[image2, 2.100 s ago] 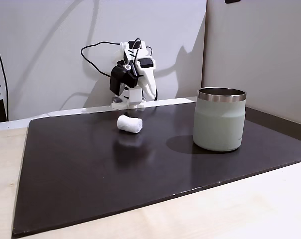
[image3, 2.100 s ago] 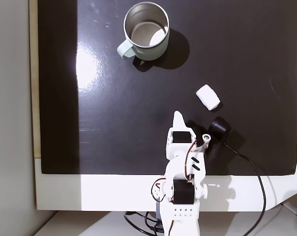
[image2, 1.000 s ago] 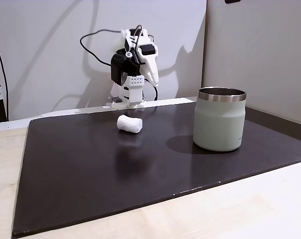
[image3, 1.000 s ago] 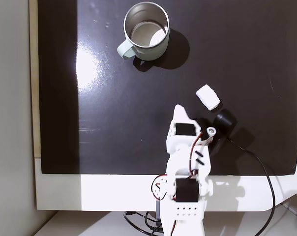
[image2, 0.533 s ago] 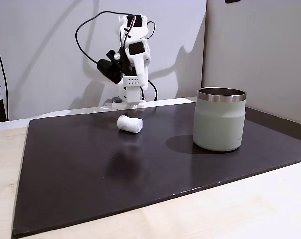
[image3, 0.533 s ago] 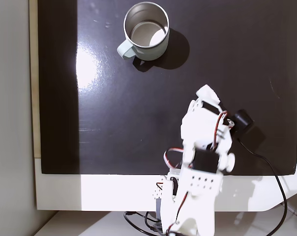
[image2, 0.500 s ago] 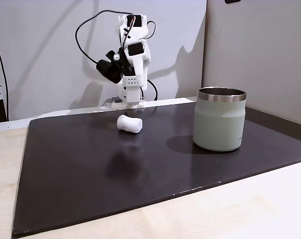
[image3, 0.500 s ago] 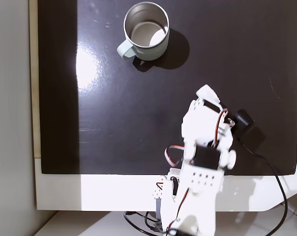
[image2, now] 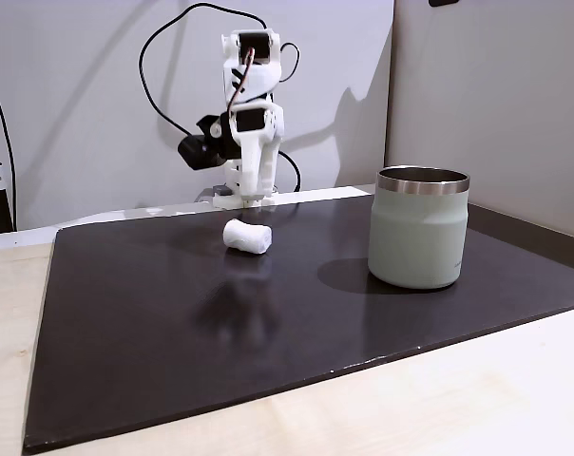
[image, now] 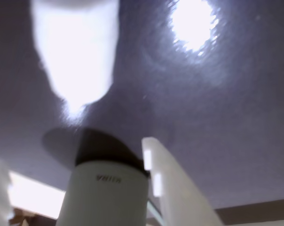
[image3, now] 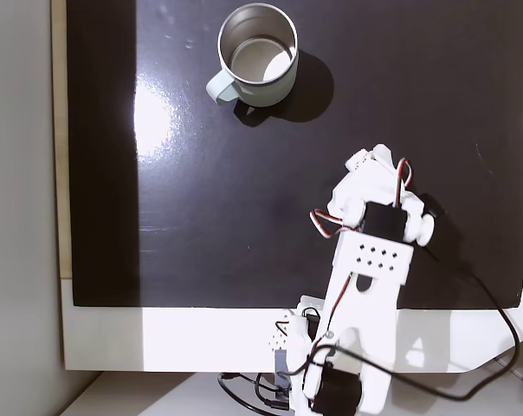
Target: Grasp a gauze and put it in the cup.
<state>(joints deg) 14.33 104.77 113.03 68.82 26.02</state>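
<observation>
The gauze [image2: 247, 237], a small white roll, lies on the dark mat [image2: 173, 313] in front of the arm's base. My gripper [image2: 258, 185] hangs point-down just behind and above it, not touching it. In the fixed view from above, the gripper [image3: 371, 161] covers the spot where the roll lies. The wrist view is blurred: one white finger [image: 172, 188] rises at the bottom middle and another sits at the left edge, with a wide gap between them. The pale grey-green cup [image2: 419, 228] stands upright to the right, far from the gripper. It also shows as the cup [image3: 258, 54] and the cup [image: 104, 197].
The mat sits on a light wooden table [image2: 439, 408]. A black cable [image3: 469, 286] runs from the arm across the mat's near right corner. A white wall [image2: 78, 95] stands close behind the arm's base. Bright light glare lies on the mat [image3: 153, 121].
The arm has unfolded from its tucked pose and swung over toward the gauze, and the gripper now points down above it. Gauze and cup have stayed put.
</observation>
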